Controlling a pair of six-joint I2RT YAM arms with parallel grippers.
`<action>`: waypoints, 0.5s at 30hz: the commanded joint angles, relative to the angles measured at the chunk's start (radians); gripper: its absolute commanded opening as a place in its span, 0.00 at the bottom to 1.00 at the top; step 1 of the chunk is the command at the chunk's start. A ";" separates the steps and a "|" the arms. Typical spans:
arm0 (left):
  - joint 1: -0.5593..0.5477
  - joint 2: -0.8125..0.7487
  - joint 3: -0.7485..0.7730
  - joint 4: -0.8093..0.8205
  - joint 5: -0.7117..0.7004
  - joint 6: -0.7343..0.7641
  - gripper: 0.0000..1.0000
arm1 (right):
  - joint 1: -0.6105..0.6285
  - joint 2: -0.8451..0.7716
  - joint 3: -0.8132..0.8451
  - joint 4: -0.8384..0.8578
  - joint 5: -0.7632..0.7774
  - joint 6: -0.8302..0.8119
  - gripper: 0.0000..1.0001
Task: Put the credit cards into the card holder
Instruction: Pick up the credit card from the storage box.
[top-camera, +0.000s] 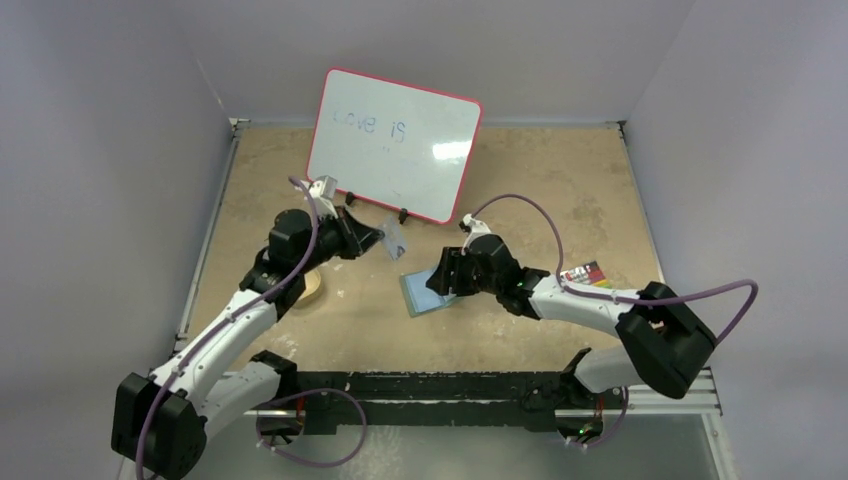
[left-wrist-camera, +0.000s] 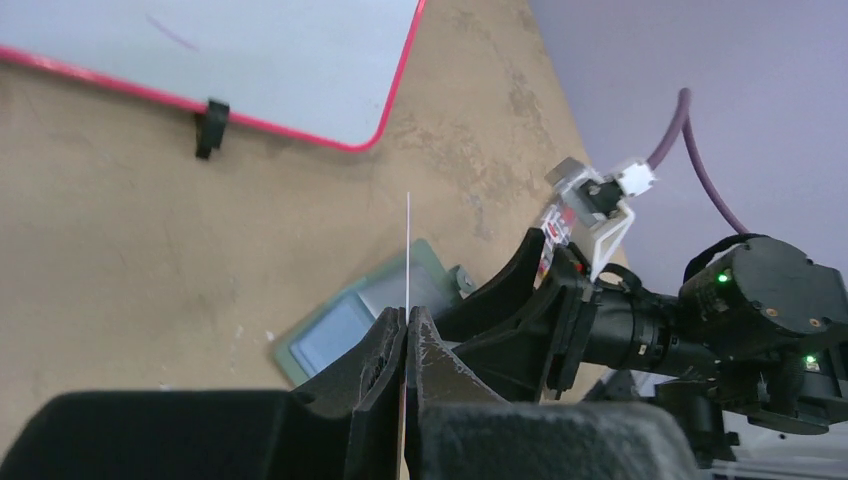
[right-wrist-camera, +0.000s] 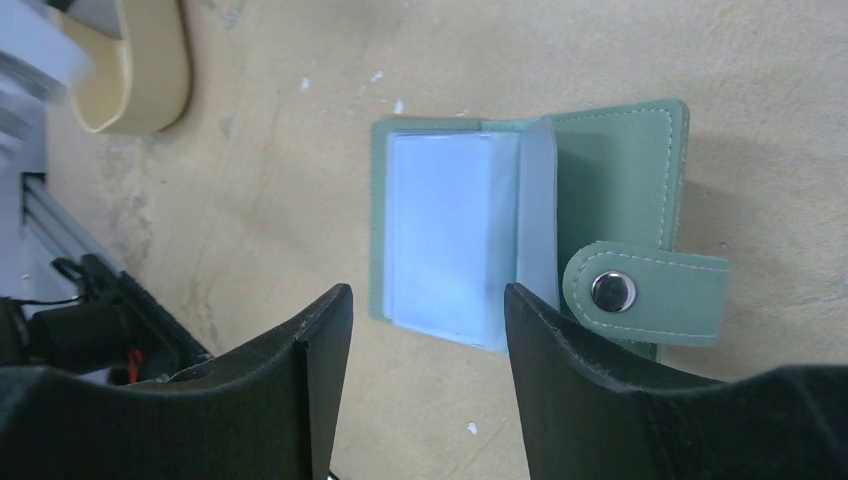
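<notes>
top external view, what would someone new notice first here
A pink-framed whiteboard with faint writing stands at the far side of the table. Near the middle lies the sage-green card holder, folded open with its snap tab showing, and the right jaws are open over it. The left jaws are shut on a thin card, held edge-on off the table near the holder.

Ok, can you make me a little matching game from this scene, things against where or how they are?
1. credit card
2. card holder
3. whiteboard
4. right fingers

A. propped up at the back
B. spread apart, holding nothing
C. pinched edge-on by the left fingers
D. lying open on the table

Pairs: 1-C, 2-D, 3-A, 4-B
</notes>
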 joint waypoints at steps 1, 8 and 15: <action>0.000 0.012 -0.148 0.333 0.066 -0.316 0.00 | -0.025 -0.068 -0.041 0.142 -0.088 0.002 0.60; -0.021 0.072 -0.336 0.569 0.057 -0.429 0.00 | -0.067 -0.091 -0.098 0.233 -0.163 0.020 0.61; -0.114 0.274 -0.396 0.893 0.046 -0.500 0.00 | -0.084 -0.078 -0.116 0.263 -0.186 0.027 0.61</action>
